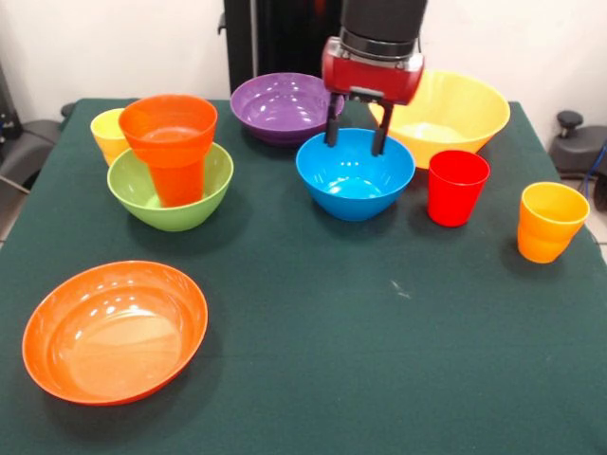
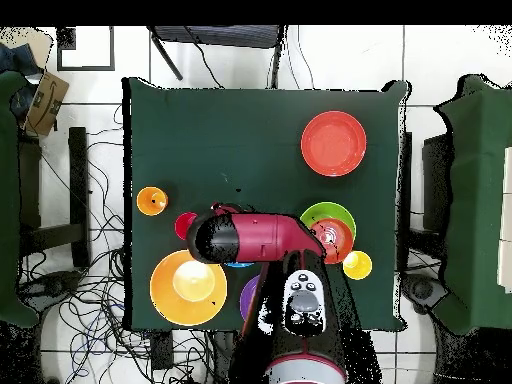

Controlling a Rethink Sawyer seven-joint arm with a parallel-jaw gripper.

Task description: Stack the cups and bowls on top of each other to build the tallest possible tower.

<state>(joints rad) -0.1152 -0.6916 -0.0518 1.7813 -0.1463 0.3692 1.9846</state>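
Cups and bowls sit mostly unstacked on the green table point(image 1: 313, 332): only an orange cup point(image 1: 178, 178) rests inside the green bowl point(image 1: 171, 190). The gripper point(image 1: 356, 140) hangs empty, fingers spread, over the blue bowl's point(image 1: 354, 180) far rim

Bright, even light is falling from above, and the wide orange bowl point(image 1: 115, 332) is throwing a soft shadow onto the green surface point(image 1: 379, 360) on its near side. Pale glare is glinting inside that bowl, and similar highlights are shining in the blue bowl point(image 1: 355, 175) beyond it. Seen from the front, everything around the orange bowl is staying reasonably sharp.
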